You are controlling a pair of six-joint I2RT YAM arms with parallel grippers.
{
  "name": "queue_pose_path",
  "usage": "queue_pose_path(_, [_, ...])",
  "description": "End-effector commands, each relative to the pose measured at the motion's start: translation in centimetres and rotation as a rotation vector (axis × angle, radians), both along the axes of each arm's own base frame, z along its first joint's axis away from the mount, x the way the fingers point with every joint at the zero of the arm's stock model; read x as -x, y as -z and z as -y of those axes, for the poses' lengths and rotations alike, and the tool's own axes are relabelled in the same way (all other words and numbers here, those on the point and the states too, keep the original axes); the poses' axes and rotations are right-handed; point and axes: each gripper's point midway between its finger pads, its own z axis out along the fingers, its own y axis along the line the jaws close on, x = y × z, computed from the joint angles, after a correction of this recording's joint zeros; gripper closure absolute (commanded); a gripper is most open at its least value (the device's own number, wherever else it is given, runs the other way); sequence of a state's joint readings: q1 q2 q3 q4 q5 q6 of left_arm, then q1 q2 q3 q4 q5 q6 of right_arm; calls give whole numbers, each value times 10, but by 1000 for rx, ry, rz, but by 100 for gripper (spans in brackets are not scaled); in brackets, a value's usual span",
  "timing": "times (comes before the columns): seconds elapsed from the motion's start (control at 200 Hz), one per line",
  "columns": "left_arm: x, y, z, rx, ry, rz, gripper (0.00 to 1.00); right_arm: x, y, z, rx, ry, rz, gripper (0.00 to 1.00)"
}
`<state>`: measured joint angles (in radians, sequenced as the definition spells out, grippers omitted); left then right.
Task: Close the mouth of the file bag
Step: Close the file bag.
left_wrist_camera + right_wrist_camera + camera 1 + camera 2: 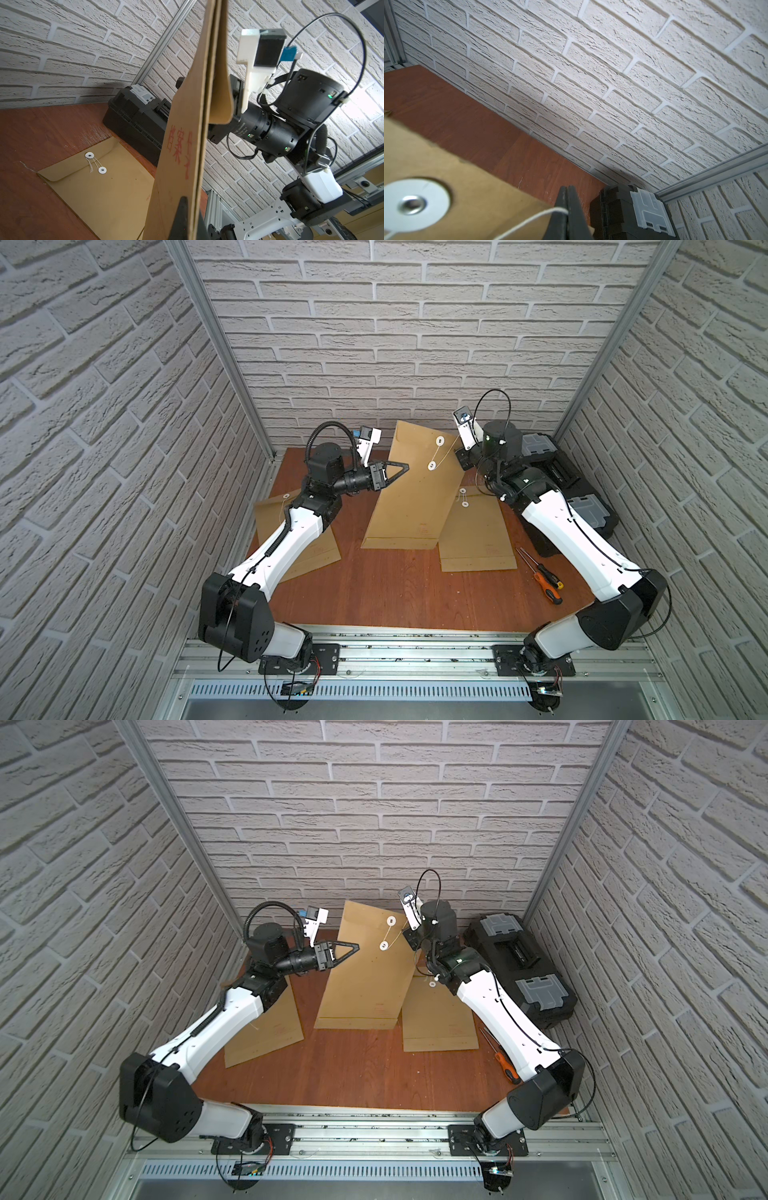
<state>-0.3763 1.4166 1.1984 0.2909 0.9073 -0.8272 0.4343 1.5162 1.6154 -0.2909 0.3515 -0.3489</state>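
The brown file bag [411,506] [361,986] is held up off the table [395,593], tilted, with its flap folded over the mouth. My left gripper [406,467] [356,946] is shut on the bag's left edge; in the left wrist view its fingers [182,216] pinch the bag [182,124]. A white string [444,452] runs past the flap disc [439,441] and the lower disc [432,465] to my right gripper [458,448] [405,932]. In the right wrist view that gripper [568,191] is shut on the string [529,220], next to a disc [413,204].
Two more file bags lie flat: one [473,531] under the held bag's right side, one [270,514] under my left arm. A black toolbox [557,472] stands at the back right. Two screwdrivers [548,580] lie by my right arm. Brick walls close three sides.
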Motion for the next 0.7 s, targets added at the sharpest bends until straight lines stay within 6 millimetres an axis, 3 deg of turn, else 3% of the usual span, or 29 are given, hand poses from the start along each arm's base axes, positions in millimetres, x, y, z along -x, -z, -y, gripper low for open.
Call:
queue_pose_path(0.0, [14, -22, 0, 38, 37, 75, 100, 1, -21, 8, -14, 16, 65, 97])
queue_pose_path(0.35, [22, -17, 5, 27, 63, 57, 100, -11, -26, -1, 10, -25, 74, 97])
queue_pose_path(0.695, [23, -4, 6, -36, 69, 62, 100, -4, -31, -16, 14, -113, -17, 97])
